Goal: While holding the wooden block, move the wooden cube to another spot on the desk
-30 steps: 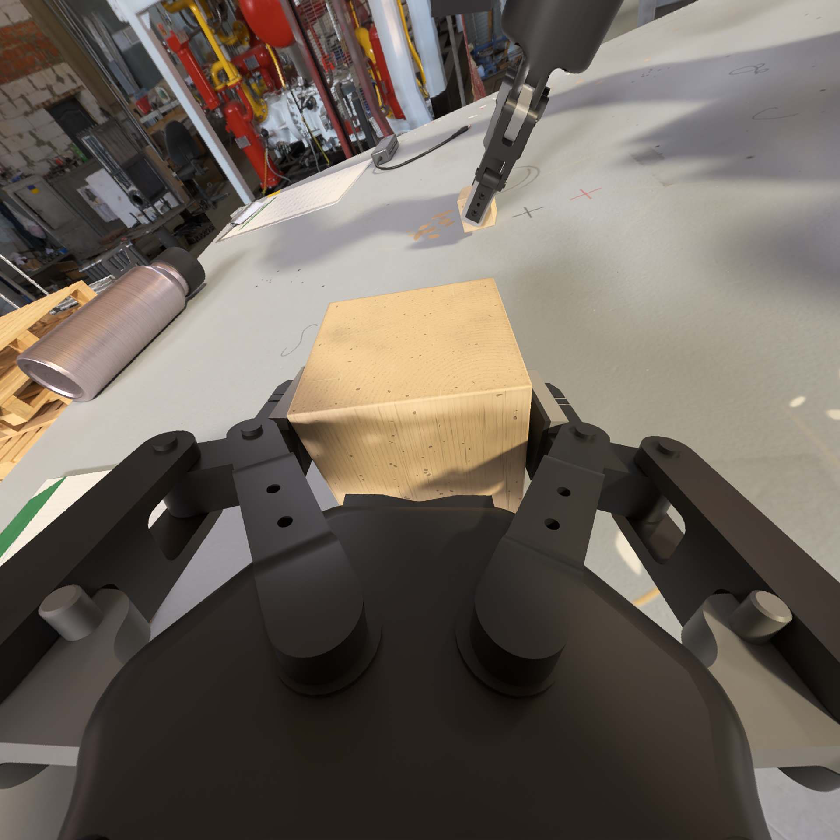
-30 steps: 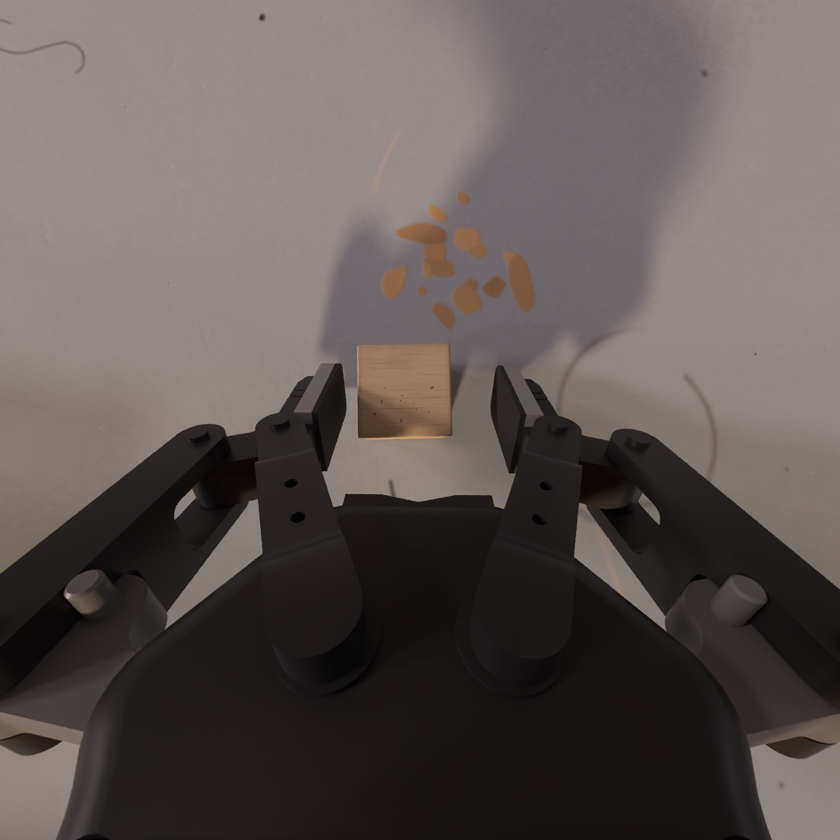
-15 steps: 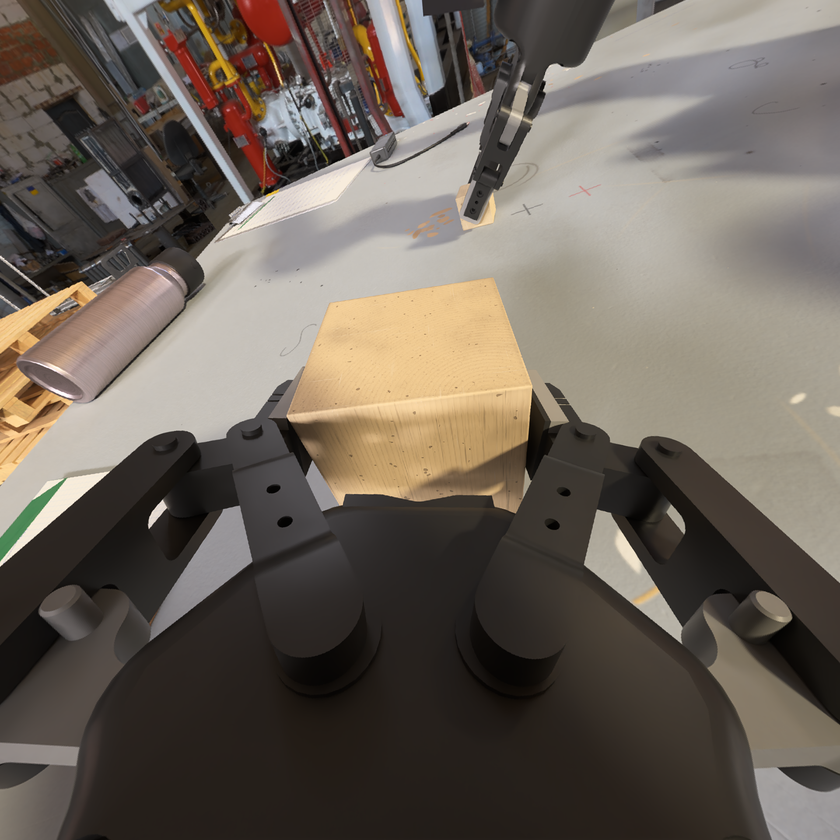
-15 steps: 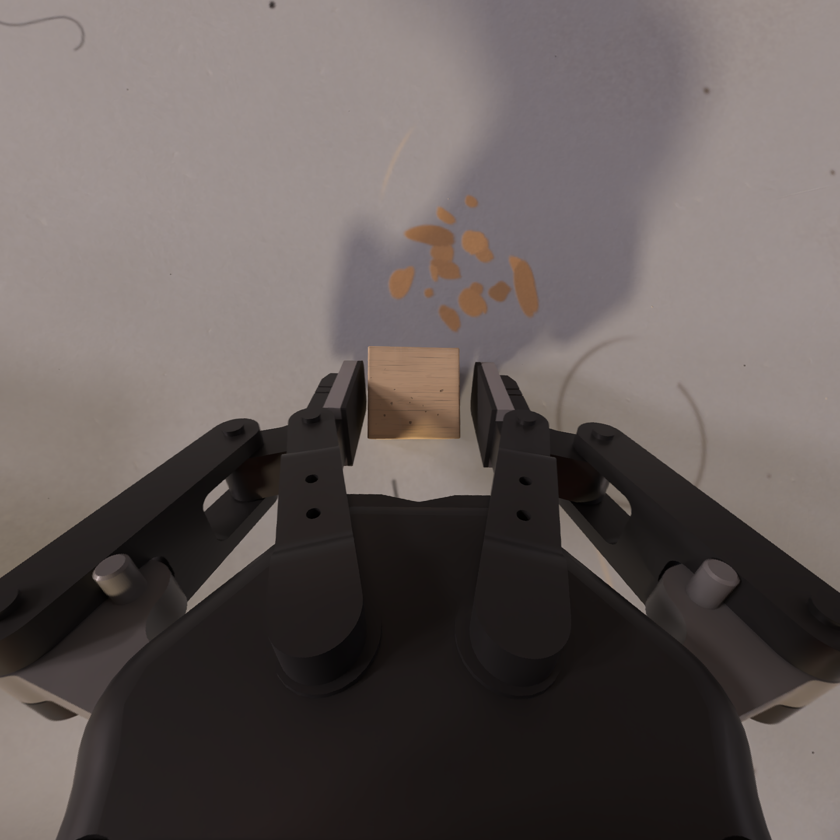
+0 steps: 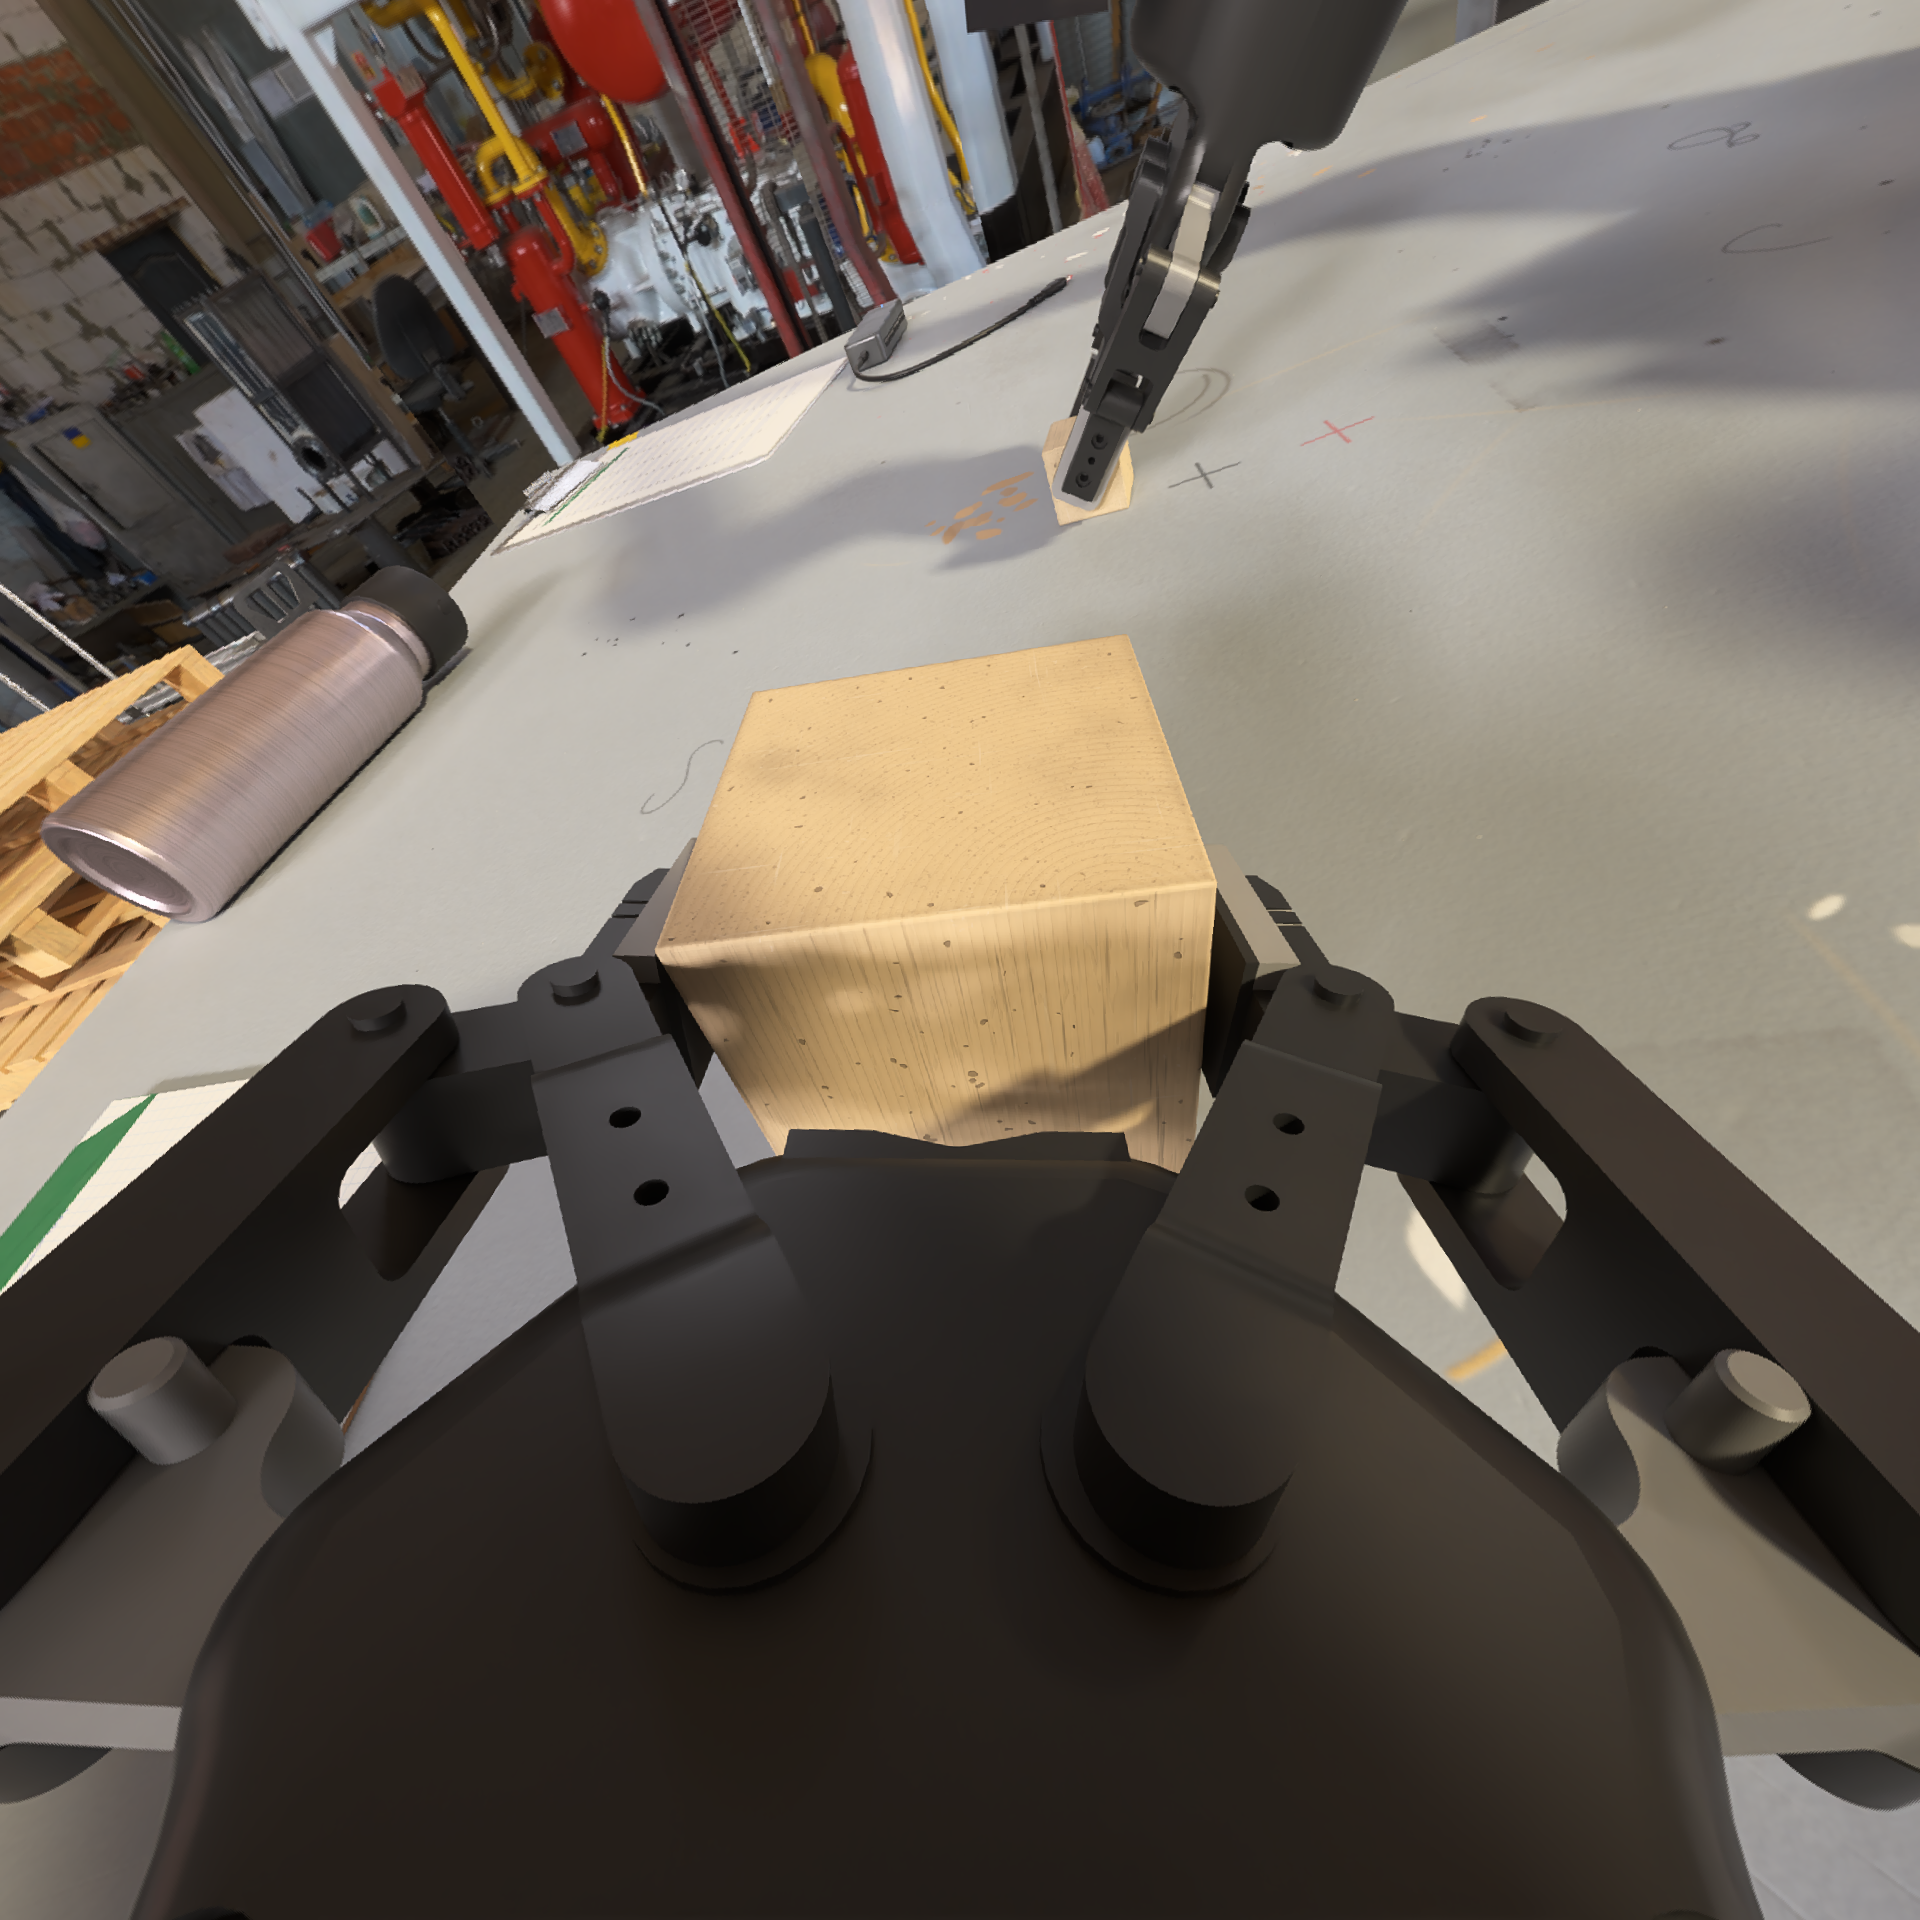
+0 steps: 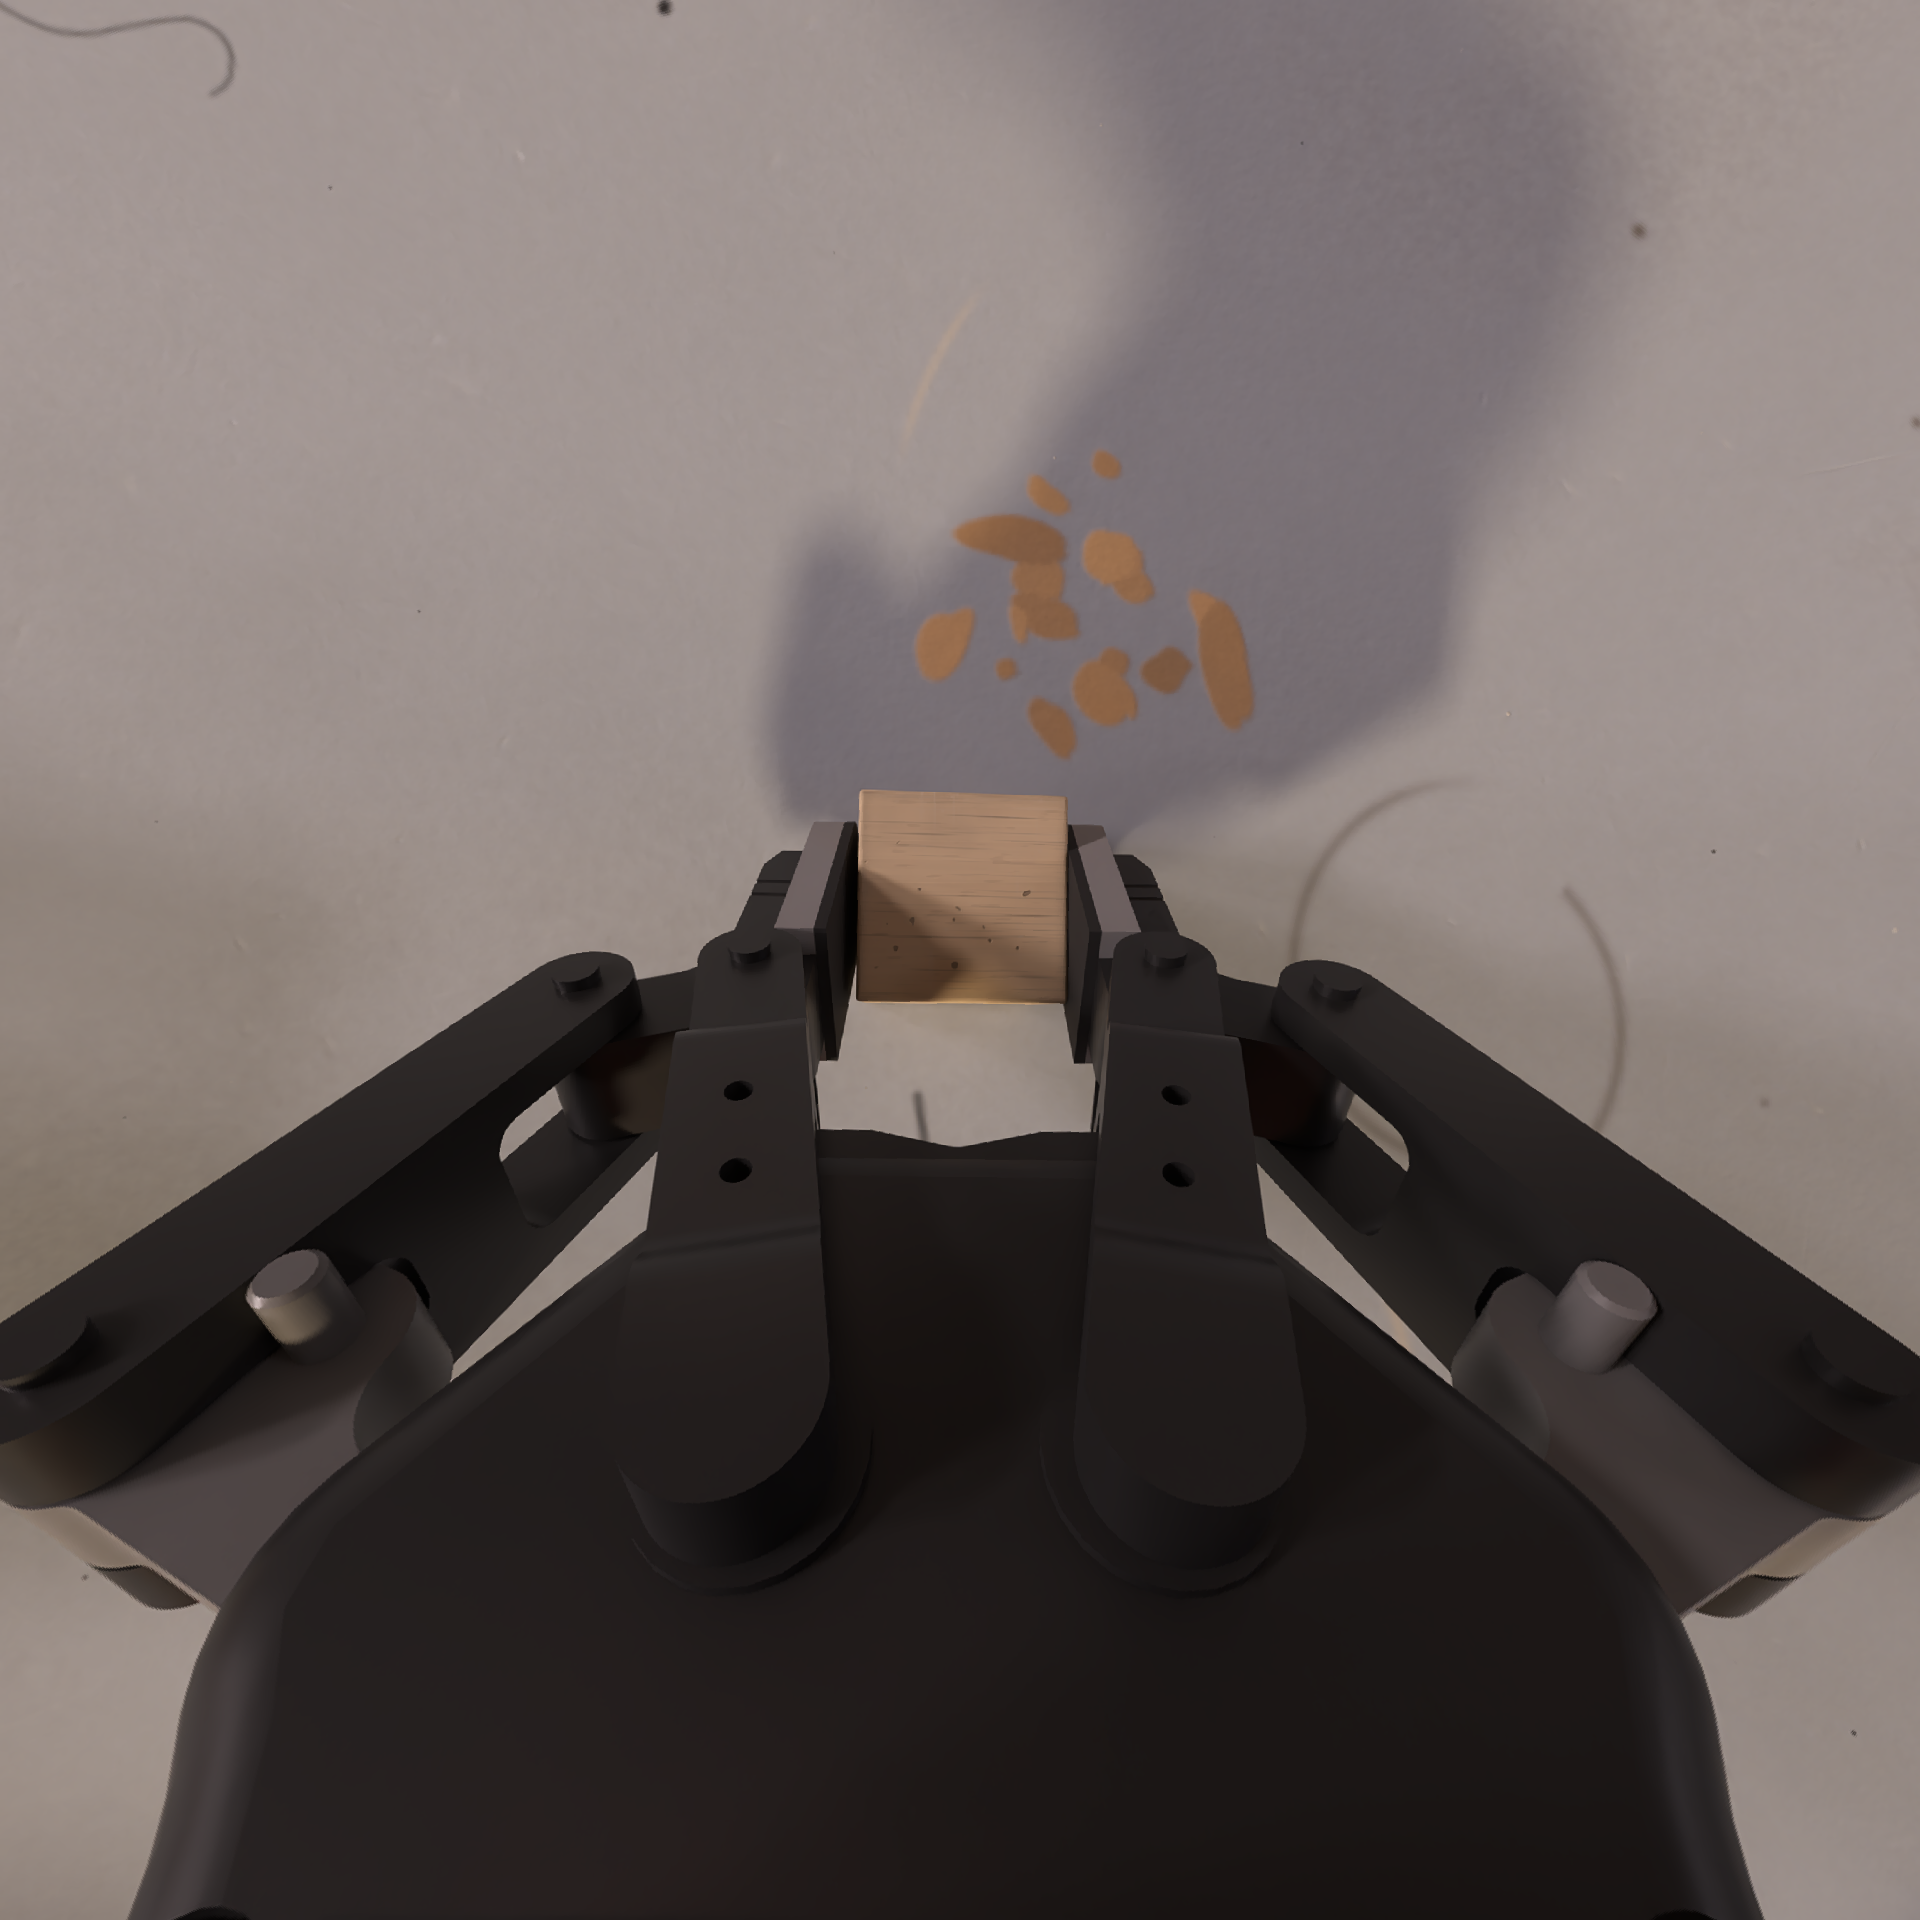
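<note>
Gripping the wooden block (image 5: pixel 935 894), left tool (image 5: pixel 940 935) faces a steel bottle (image 5: pixel 249 748); right tool (image 6: pixel 961 914) clamps the wooden cube (image 6: pixel 961 909) beside orange stains (image 6: pixel 1081 623).

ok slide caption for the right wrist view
Right gripper shut on the wooden cube, orange flecks on the desk beyond.

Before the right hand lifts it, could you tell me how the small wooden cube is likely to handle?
The wooden cube looks rigid, so it should not deform. The right hand presses pads on two flat opposite faces, so slipping seems unlikely. Being small, it is probably light, and flat sides mean it should not roll.
</note>
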You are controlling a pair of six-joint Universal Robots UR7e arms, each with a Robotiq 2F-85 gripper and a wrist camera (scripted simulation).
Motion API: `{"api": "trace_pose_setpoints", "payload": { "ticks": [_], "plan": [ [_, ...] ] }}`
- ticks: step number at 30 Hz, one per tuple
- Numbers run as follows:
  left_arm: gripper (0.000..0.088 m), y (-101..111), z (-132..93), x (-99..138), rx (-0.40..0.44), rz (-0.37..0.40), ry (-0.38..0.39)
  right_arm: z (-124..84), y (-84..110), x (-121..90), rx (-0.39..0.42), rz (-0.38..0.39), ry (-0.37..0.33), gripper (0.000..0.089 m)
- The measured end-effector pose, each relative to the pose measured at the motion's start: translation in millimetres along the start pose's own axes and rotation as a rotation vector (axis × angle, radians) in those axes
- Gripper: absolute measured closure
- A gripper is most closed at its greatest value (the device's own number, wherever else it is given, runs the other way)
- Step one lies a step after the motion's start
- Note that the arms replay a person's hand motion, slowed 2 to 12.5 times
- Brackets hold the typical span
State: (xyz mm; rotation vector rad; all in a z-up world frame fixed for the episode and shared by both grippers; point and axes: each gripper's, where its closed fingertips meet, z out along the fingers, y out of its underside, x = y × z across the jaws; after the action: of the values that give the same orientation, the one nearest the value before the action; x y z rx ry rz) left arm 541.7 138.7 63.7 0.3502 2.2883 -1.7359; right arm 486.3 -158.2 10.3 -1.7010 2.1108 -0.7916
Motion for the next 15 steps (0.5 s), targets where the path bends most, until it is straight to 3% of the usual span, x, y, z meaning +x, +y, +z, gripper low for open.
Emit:
{"api": "trace_pose_setpoints", "payload": {
  "ticks": [15],
  "plan": [
    [0.0185,0.0,-0.1,-0.3,0.0,-0.002,0.0,-3.7,3.6,-6.2,0.012,-0.025,-0.016,0.0557]
  ]
}}
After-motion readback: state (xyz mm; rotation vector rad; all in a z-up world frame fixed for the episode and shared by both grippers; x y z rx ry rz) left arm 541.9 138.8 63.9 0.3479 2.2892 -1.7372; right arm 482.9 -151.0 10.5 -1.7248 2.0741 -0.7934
